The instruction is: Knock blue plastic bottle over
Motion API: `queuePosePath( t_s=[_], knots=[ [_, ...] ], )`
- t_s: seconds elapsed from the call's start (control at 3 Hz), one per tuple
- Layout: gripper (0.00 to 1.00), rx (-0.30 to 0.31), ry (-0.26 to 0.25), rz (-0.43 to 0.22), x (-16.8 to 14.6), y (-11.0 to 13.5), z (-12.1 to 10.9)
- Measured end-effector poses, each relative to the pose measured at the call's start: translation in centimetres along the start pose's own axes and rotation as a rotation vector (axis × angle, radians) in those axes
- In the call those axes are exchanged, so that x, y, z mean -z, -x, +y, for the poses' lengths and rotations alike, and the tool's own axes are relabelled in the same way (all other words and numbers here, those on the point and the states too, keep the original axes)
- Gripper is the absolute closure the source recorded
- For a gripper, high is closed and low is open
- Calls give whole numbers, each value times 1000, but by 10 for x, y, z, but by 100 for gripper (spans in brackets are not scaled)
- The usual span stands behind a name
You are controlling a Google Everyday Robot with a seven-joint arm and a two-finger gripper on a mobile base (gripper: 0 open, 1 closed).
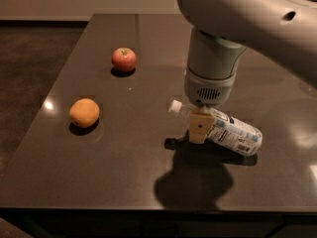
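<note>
The blue plastic bottle is tilted, its cap end raised above the dark table, right of the middle. Its white cap points left and its printed label faces up. My gripper hangs from the grey arm with its fingers around the bottle's neck, between cap and label. Its yellowish tip hides part of the neck.
A red apple sits at the back left. An orange sits at the left, nearer the front. The table's front edge runs along the bottom, and its left edge drops to a dark floor.
</note>
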State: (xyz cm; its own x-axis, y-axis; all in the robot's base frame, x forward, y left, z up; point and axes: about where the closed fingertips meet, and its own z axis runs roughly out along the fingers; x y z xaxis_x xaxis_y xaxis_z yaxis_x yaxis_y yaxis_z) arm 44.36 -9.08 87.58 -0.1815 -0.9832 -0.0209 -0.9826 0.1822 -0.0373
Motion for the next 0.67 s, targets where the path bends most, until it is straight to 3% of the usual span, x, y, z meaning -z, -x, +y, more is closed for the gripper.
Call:
queuePosePath(
  t_s=[0.33, 0.67],
  knots=[
    [0, 28, 30, -12, -14, 13, 12],
    [0, 28, 29, -13, -14, 13, 12]
  ],
)
